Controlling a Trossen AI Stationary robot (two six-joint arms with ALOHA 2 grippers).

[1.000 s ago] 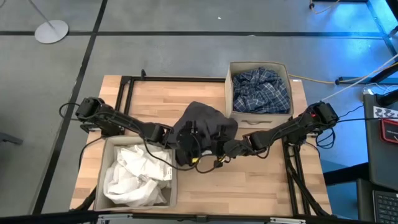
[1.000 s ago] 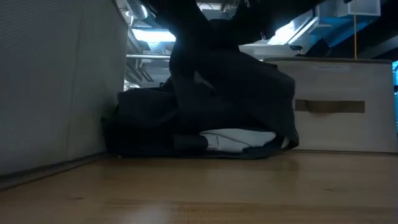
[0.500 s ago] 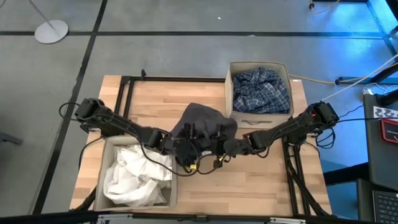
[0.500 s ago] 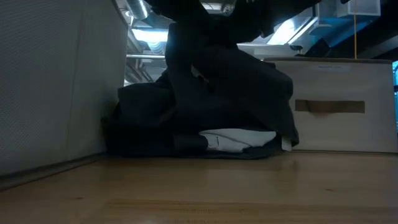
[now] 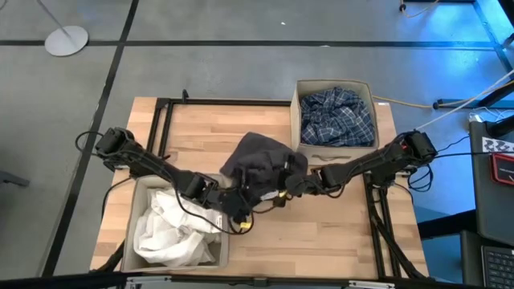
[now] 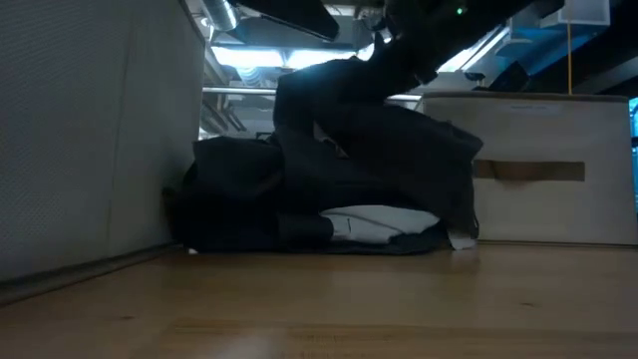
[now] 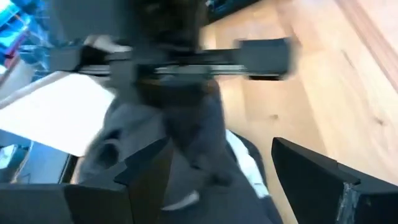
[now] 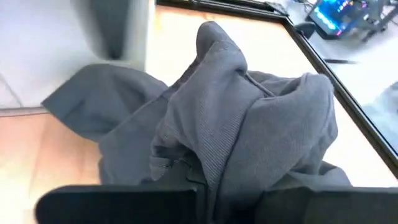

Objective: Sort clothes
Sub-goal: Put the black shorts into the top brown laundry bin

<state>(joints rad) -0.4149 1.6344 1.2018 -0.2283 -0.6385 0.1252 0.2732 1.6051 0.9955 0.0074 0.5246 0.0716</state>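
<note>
The wooden table (image 5: 321,233) carries two beige fabric bins: the left bin (image 5: 226,238), at the near left, holds white garments (image 5: 173,229); the right bin (image 5: 297,120), at the far right, holds the blue-white plaid shirt (image 5: 337,116). The dark grey garment (image 5: 261,156) lies bunched at the table centre, between the bins; in the low view it (image 6: 329,189) hides a pale item beneath its near edge that cannot be identified, and the high view shows only a small patch of that item. The right gripper (image 5: 283,189) is clenched on the near right edge of the dark grey garment, lifting a fold; the right wrist view shows the cloth (image 8: 242,118) bunched directly ahead of the fingers, though the pinch point itself is cut off at the frame edge. The left gripper (image 5: 239,210) hovers just near-left of the garment, beside the left bin's corner, jaws spread and holding nothing; its wrist view is motion-blurred, with only the dark fingers (image 7: 311,171) clearly resolved.
</note>
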